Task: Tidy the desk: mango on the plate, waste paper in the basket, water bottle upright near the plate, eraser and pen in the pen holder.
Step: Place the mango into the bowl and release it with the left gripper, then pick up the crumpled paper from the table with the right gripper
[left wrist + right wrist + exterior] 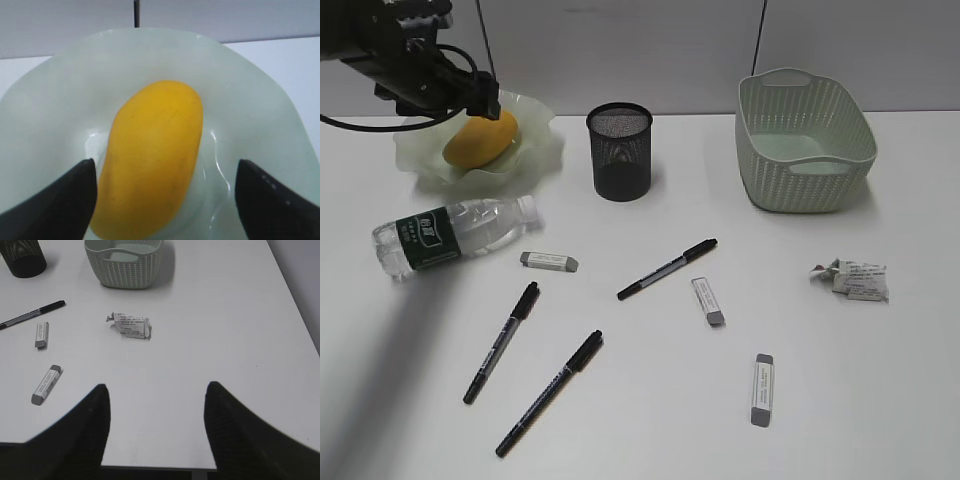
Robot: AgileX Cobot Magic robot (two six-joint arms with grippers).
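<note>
The yellow mango (480,140) (155,150) lies in the ruffled pale green plate (535,125) (250,100). My left gripper (485,100) (165,165) hangs open just above it, one finger on each side of the fruit, gripping nothing. The water bottle (450,235) lies on its side in front of the plate. The waste paper (855,278) (131,325) rests on the desk before the basket (805,140) (125,265). The black mesh pen holder (619,150) (22,257) stands mid-back. My right gripper (157,387) is open over the desk's near edge.
Three erasers (549,261) (708,300) (762,388) and three black pens (667,269) (502,340) (550,392) lie scattered across the middle and front of the white desk (880,400). A grey wall runs behind.
</note>
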